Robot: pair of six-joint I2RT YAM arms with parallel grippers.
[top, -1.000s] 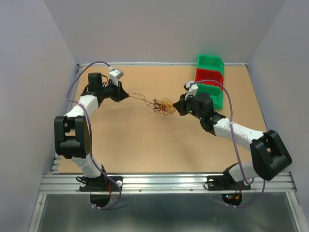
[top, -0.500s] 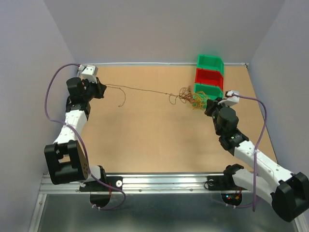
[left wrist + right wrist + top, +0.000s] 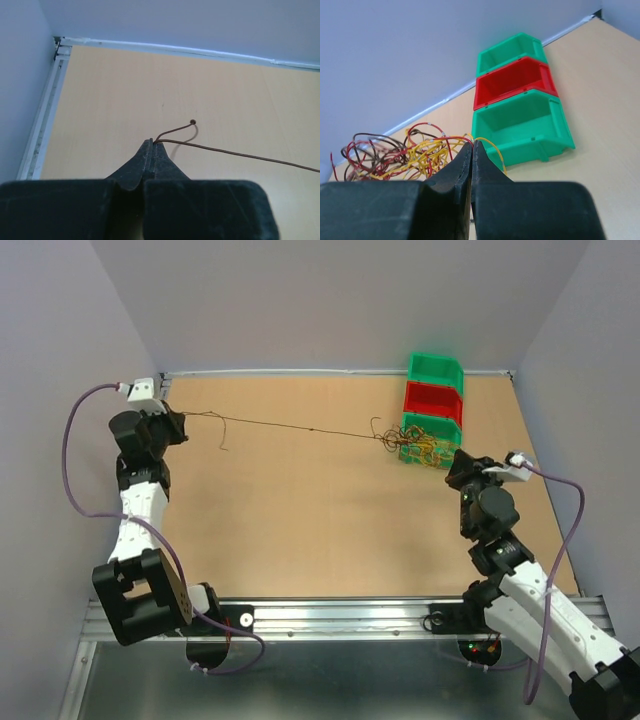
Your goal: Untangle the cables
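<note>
Top external, cables [image 3: 418, 447] pulled farther apart, tauter

Three bins [image 3: 433, 398] — green, red, green — sit touching at the far right of the table [image 3: 300, 525].

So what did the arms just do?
The left gripper swung to the far-left corner, the right gripper pulled back right, dragging the tangle of red, yellow and dark wires toward the green and red plastic bins and stretching one thin brown wire. Grips and bins unchanged.
</note>
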